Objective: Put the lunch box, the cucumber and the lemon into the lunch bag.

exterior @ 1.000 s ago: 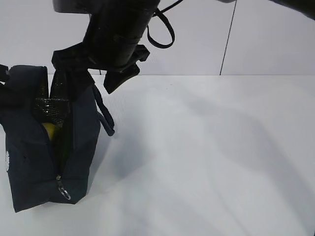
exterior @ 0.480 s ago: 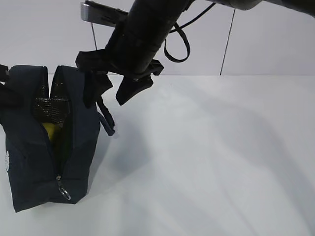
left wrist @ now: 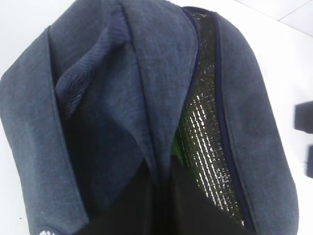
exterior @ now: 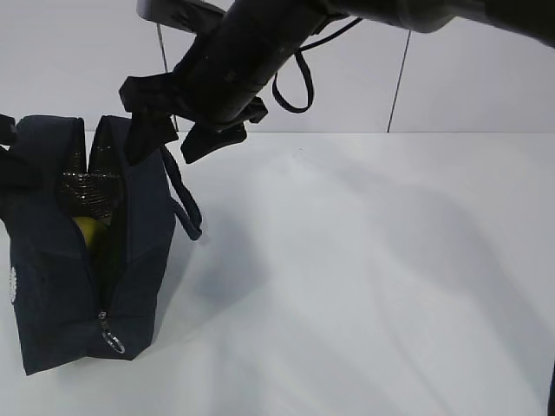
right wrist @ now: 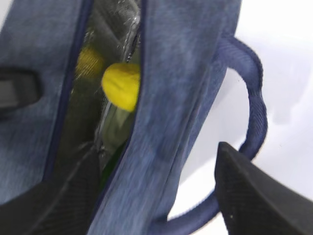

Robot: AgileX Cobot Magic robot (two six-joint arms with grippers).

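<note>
Basically: lemon (right wrist: 121, 84) sits inside the open lunch bag (exterior: 52, 295), something green beneath it. Right gripper (exterior: 178, 121) hovers just above the bag's right wall, jaws spread, holding nothing. Left gripper's state: cannot tell. Lunch box not visible.

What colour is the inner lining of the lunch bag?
Shiny silver, with a quilted foil pattern; the left wrist view shows it best.

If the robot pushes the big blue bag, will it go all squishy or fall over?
Probably squishy: the lunch bag is soft fabric whose sides sag around the opening. It likely won't tip easily, since it sits broad on the table with the lemon already inside adding weight.
</note>
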